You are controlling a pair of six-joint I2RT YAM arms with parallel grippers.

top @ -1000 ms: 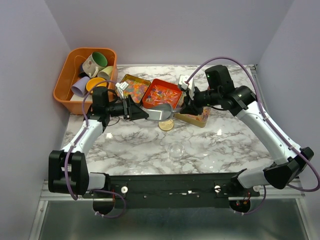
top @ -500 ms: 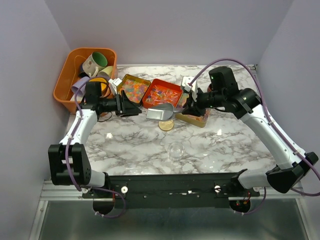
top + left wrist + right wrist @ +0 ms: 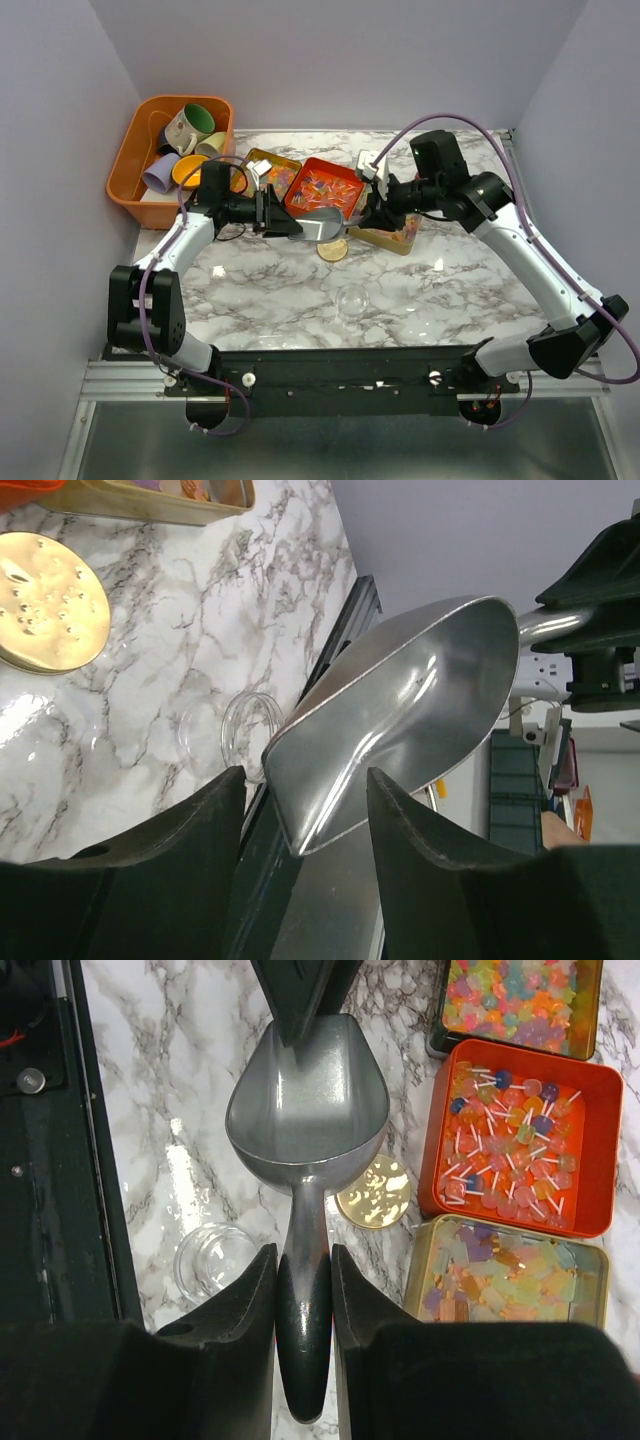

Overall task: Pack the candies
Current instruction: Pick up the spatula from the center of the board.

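The candies lie in three trays: small mixed sweets (image 3: pixel 520 1000) in a gold tray, lollipops (image 3: pixel 515 1140) in a red tray (image 3: pixel 325 187), and pale wrapped ones (image 3: pixel 505 1275) in another gold tray. My right gripper (image 3: pixel 303 1260) is shut on the black handle of an empty metal scoop (image 3: pixel 307 1090), held over the marble just in front of the red tray. My left gripper (image 3: pixel 305 820) is open, and its fingers (image 3: pixel 180 860) straddle the front lip of the scoop (image 3: pixel 400 700). From above, the left gripper (image 3: pixel 285 222) meets the scoop (image 3: pixel 320 226) from the left.
A flat gold disc (image 3: pixel 333 250) lies under the scoop's neck. A clear glass jar (image 3: pixel 352 300) stands nearer the arm bases. An orange bin (image 3: pixel 130 160) with coloured mugs sits at the back left. The left arm hides part of the left gold tray (image 3: pixel 265 165).
Half a second ago the left gripper had drawn back to the left, away from the scoop. It has now come back right to the scoop's lip. The right gripper still holds the handle.
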